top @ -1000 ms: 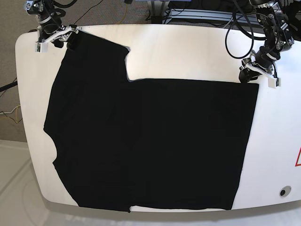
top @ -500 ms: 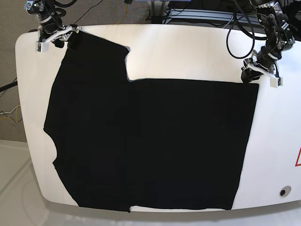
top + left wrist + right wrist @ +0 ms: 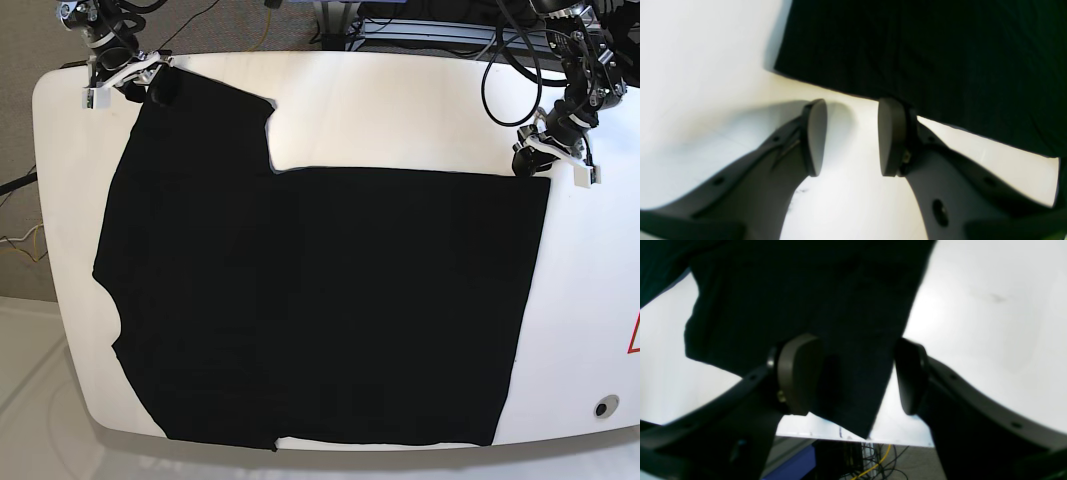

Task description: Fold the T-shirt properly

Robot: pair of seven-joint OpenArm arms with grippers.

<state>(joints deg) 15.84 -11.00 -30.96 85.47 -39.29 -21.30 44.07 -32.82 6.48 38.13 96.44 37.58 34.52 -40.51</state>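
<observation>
Right gripper, at the far left corner of the white table in the base view, stands with its jaws spread wide. In its wrist view the right gripper has a narrow tongue of the T-shirt running down between the two pads, one pad lying over the cloth and the other just off its edge, neither pressed against it. The T-shirt lies flat across most of the table, one part reaching up to that far left corner. At the far right, the left gripper hangs by the shirt's upper right corner. In its wrist view the left gripper has its pads apart over bare table, with the T-shirt edge just beyond the fingertips and nothing between them.
</observation>
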